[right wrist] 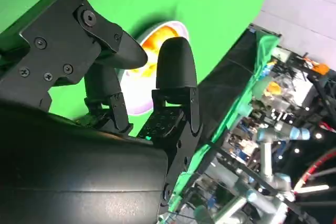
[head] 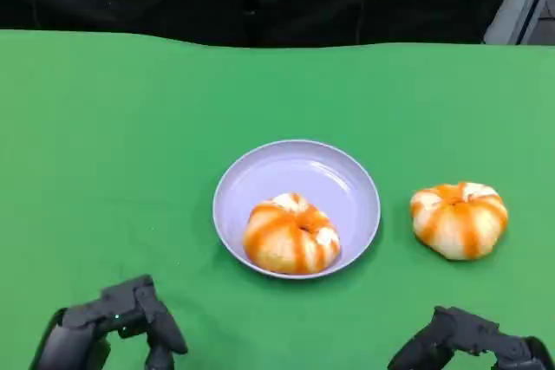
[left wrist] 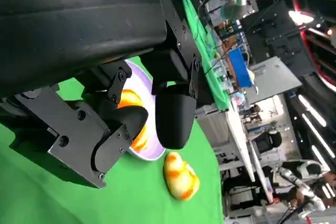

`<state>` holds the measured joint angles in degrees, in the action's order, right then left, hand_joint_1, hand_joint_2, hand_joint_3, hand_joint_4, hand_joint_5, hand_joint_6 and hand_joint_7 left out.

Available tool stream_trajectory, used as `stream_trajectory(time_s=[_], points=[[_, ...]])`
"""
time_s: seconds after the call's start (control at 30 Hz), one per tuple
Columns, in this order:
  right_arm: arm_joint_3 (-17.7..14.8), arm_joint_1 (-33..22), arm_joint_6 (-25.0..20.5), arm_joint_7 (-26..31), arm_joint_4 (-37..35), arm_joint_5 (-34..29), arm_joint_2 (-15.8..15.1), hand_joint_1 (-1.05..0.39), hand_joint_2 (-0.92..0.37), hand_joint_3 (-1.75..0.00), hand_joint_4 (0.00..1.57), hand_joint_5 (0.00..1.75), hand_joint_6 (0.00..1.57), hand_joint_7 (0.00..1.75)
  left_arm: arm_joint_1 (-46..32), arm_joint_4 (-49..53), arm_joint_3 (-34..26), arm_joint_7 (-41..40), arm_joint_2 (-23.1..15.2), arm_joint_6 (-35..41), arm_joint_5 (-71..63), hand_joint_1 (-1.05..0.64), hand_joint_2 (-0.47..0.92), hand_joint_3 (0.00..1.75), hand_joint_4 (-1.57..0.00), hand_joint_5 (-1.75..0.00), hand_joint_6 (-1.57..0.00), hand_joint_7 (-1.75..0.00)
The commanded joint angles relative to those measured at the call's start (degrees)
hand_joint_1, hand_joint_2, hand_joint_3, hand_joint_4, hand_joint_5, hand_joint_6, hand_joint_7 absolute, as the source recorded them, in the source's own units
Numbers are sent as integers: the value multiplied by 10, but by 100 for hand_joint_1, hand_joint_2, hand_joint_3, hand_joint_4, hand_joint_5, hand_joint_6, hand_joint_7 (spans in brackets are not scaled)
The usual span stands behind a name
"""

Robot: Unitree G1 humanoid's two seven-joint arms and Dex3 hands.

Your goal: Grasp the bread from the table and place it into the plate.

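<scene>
Green bench (head: 104,127) with a lavender plate (head: 334,171) near the middle. One orange-striped bun (head: 291,233) already sits inside the plate, at its near edge, touching the rim area closest to the robot. A second bread (head: 459,218) of the same look lies on the bare bench to the right of the plate, just beside it but not touching. Left hand (head: 113,322) shows at the lower left of the head view, hovering low over the bench, fingers nearly closed and holding nothing; it is well apart from the plate and farther still from the loose bread. Right hand (head: 473,344) shows at the lower right edge, also empty with fingers mostly closed, sitting near side of the loose bread, nearly in line with it, a clear gap of green between them. In the left wrist view the left hand's fingers (left wrist: 176,114) are nearly closed in front of the plate (left wrist: 137,82), with the loose bread (left wrist: 181,176) beyond on the green cloth; nothing is between the fingers. In the right wrist view the right hand's fingers (right wrist: 176,72) are mostly closed with the plate (right wrist: 134,98) and the bun (right wrist: 157,38) in it seen past them. Dark backdrop behind the far bench edge; lab clutter and equipment show in the wrist view backgrounds, blurred.
</scene>
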<state>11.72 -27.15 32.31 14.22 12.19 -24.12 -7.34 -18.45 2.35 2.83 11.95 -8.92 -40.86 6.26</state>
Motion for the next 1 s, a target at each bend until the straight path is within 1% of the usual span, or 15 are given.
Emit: stream_trajectory(time_s=[0.03, 0.17, 0.33, 0.43, 0.67, 1.0], points=[[-8, 13, 14, -2, -9, 9, 4, -7, -32, -127, 77, 153, 84, 115, 14, 3, -5, 3, 7, 24, 9, 3, 38, 138, -85, -173, -82, -152], [-16, 37, 5, -11, -22, 24, 8, -2, -32, -128, 77, 150, 83, 115, 36, 29, -17, -4, 11, 18, -5, 4, 39, 137, -83, -173, -80, -151], [-20, 53, -6, -19, -26, 38, 20, 0, -33, -126, 77, 150, 82, 114, 46, 32, -31, -12, 17, 22, -11, 3, 38, 136, -80, -175, -77, -155], [-25, 52, -10, -19, -22, 39, 27, 0, -36, -123, 77, 150, 82, 113, 48, 32, -37, -15, 19, 22, -16, 2, 36, 139, -79, -175, -76, -157], [-31, 48, -11, -25, -20, 49, 34, 1, -36, -127, 75, 152, 81, 115, 43, 27, -39, -8, 21, 26, -14, 2, 35, 140, -81, -175, -77, -158], [-35, 44, -8, -24, -23, 47, 34, -1, -38, -125, 74, 153, 78, 117, 40, 31, -41, -8, 22, 22, -15, 1, 38, 134, -82, -174, -78, -156]])
